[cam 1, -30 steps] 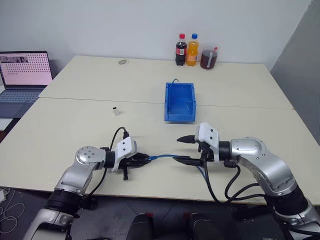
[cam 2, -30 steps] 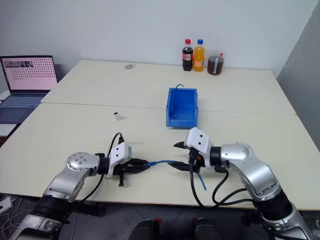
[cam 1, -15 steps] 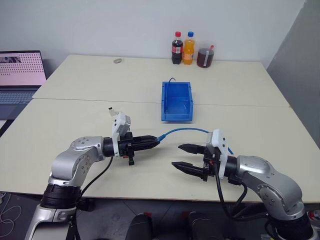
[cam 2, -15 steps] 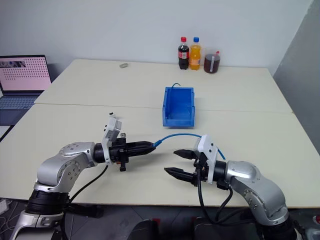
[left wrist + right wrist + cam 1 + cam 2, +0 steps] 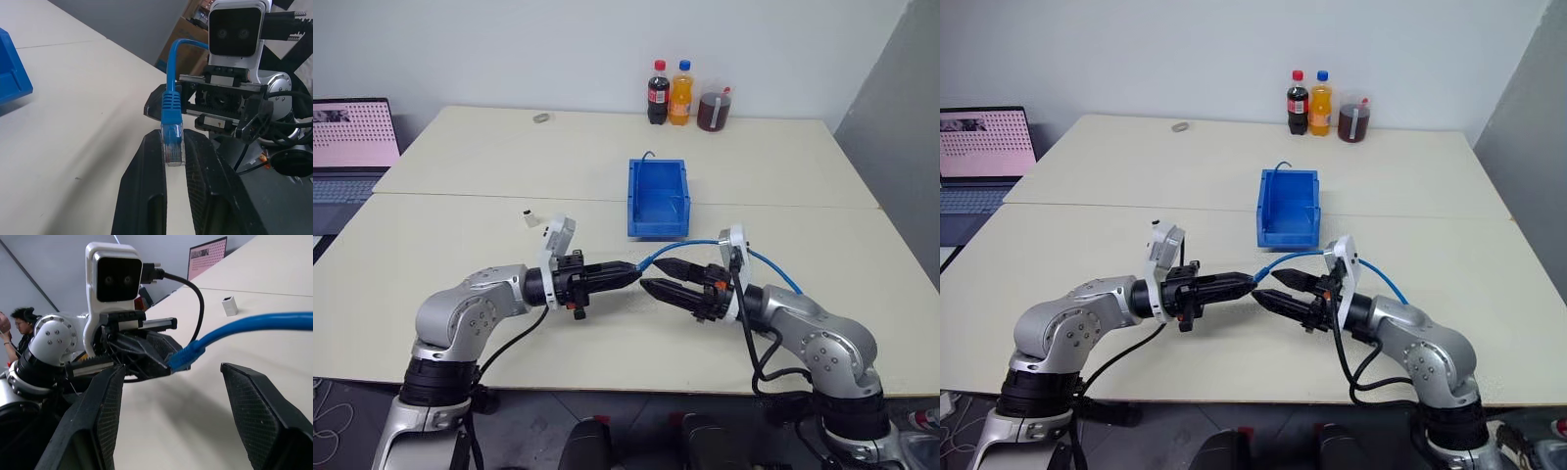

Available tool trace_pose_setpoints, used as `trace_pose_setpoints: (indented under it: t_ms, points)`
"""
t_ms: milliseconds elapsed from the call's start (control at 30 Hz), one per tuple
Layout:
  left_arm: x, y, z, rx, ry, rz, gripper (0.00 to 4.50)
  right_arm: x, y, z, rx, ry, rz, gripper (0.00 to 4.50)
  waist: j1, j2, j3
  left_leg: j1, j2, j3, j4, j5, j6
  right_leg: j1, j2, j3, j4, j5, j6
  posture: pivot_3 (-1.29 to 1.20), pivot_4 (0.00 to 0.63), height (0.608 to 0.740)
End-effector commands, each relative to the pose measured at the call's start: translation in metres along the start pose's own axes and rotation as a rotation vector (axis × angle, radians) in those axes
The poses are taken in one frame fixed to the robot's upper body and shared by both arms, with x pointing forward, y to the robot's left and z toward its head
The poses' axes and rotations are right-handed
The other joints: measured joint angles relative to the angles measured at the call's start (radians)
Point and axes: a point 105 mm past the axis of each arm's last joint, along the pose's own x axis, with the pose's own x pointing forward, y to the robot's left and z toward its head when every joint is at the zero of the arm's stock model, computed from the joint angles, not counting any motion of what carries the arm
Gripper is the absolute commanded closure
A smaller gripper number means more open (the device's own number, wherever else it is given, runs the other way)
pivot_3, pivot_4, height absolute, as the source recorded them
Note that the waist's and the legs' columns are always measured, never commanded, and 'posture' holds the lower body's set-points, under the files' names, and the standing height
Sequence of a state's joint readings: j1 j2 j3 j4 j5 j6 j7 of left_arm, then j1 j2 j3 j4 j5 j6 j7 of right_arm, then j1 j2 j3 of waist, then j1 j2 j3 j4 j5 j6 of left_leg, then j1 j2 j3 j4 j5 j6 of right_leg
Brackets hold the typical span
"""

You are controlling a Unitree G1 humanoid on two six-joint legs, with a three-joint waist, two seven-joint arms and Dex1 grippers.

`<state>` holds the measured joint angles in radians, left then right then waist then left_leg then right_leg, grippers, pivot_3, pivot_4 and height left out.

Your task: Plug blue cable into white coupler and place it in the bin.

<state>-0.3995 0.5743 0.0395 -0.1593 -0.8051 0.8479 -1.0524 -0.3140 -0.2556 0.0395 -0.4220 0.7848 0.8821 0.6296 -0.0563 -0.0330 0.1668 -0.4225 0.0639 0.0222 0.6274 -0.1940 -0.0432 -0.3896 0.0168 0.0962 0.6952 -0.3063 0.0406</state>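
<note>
1. While the white coupler (image 5: 527,216) waits apart on the counter (image 5: 460,235), the left gripper (image 5: 628,273) pinches the blue cable (image 5: 705,243).
2. Left wrist: jaws clamp the clear plug (image 5: 171,144).
3. Right wrist: the right gripper (image 5: 171,396) has its jaws spread; keep the plug level, judging by the slack.

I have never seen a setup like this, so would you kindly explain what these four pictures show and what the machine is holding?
This is a humanoid robot with two arms, each ending in a two-fingered pincer. Two pictures come from cameras in its head, looking down over a pale table; the other two come from cameras on its wrists. The left pincer is shut on the clear plug of the blue cable, held up off the table. The right pincer faces it, open and holding nothing. On the table lie the small white coupler, the bin, three drinks at the far edge, and a laptop at the left.
</note>
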Motion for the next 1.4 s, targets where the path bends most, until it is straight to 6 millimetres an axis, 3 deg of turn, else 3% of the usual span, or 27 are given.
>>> trace_pose_setpoints:
  t_ms: [33, 167, 267, 333, 667, 900, 1033, 1067, 1267, 1400]
  points:
    - [0.002, -0.009, 0.013, 0.045, -0.029, -0.028, 4.26, 0.007, 0.005, 0.012, -0.001, -0.051, 0.049, 1.23, -0.001, 0.0, 0.0, 0.0, 0.0, 0.0, 0.0, 0.0, 0.0, 0.0, 0.0, 0.0, 0.0, 0.0, 0.0, 0.0, 0.15, 0.74]
    - [0.002, -0.01, 0.013, 0.045, -0.033, -0.025, 4.26, 0.012, 0.004, 0.013, 0.016, -0.059, 0.069, 1.23, 0.0, -0.001, 0.001, 0.0, 0.0, 0.0, 0.0, 0.0, 0.0, 0.0, 0.0, 0.0, -0.001, 0.0, 0.0, 0.0, 0.15, 0.74]
    - [0.001, -0.011, 0.012, 0.047, -0.027, -0.023, 4.26, 0.014, 0.004, 0.013, 0.029, -0.067, 0.081, 1.71, -0.001, -0.001, 0.002, 0.0, 0.0, 0.0, 0.0, 0.0, 0.0, 0.0, 0.0, 0.0, -0.001, 0.0, 0.0, 0.0, 0.15, 0.74]
    - [0.0, -0.011, 0.01, 0.05, -0.018, -0.021, 4.26, 0.014, 0.005, 0.014, 0.037, -0.071, 0.091, 2.28, -0.001, -0.001, 0.002, -0.001, 0.0, 0.0, -0.001, 0.0, 0.0, 0.0, 0.0, 0.0, -0.002, 0.0, 0.0, 0.0, 0.15, 0.74]
    - [-0.005, -0.007, 0.006, 0.054, -0.004, -0.006, 4.26, 0.013, 0.011, 0.013, 0.074, -0.063, 0.139, 4.3, -0.001, -0.001, 0.002, -0.003, 0.0, 0.0, -0.002, 0.0, 0.0, 0.0, 0.0, -0.001, -0.006, 0.0, 0.0, 0.0, 0.15, 0.74]
    - [-0.007, 0.003, 0.012, 0.116, -0.057, 0.036, 4.26, 0.012, 0.015, 0.01, 0.094, -0.043, 0.167, 4.35, 0.0, 0.0, 0.002, -0.003, 0.0, -0.001, -0.003, 0.0, 0.0, 0.0, 0.0, -0.001, -0.008, 0.0, 0.0, 0.0, 0.15, 0.74]
    - [-0.011, 0.008, 0.009, 0.052, -0.056, 0.044, 4.26, 0.013, 0.016, 0.01, 0.096, -0.038, 0.17, 4.35, 0.0, -0.001, 0.002, -0.004, 0.0, -0.001, -0.003, 0.0, 0.0, 0.0, 0.0, -0.002, -0.008, 0.0, 0.0, 0.0, 0.15, 0.74]
    - [-0.012, 0.009, 0.008, 0.044, -0.048, 0.044, 3.55, 0.013, 0.015, 0.01, 0.095, -0.039, 0.168, 4.36, 0.0, -0.001, 0.002, -0.004, 0.0, -0.001, -0.003, 0.0, 0.0, -0.001, 0.0, -0.002, -0.008, 0.0, 0.0, 0.0, 0.15, 0.74]
    - [-0.018, 0.012, -0.002, 0.076, 0.013, 0.074, 2.37, 0.013, 0.009, 0.011, 0.079, -0.049, 0.136, 4.37, -0.001, 0.0, 0.003, -0.004, 0.0, -0.002, -0.004, 0.0, 0.0, -0.001, 0.0, -0.002, -0.009, 0.0, 0.0, 0.0, 0.15, 0.74]
    - [-0.025, 0.022, -0.007, 0.189, 0.063, 0.176, 1.39, 0.012, 0.002, 0.011, 0.053, -0.044, 0.1, 4.37, 0.0, 0.0, 0.003, -0.004, 0.0, -0.002, -0.004, 0.0, 0.0, -0.001, 0.0, -0.002, -0.011, 0.001, 0.001, 0.0, 0.15, 0.74]
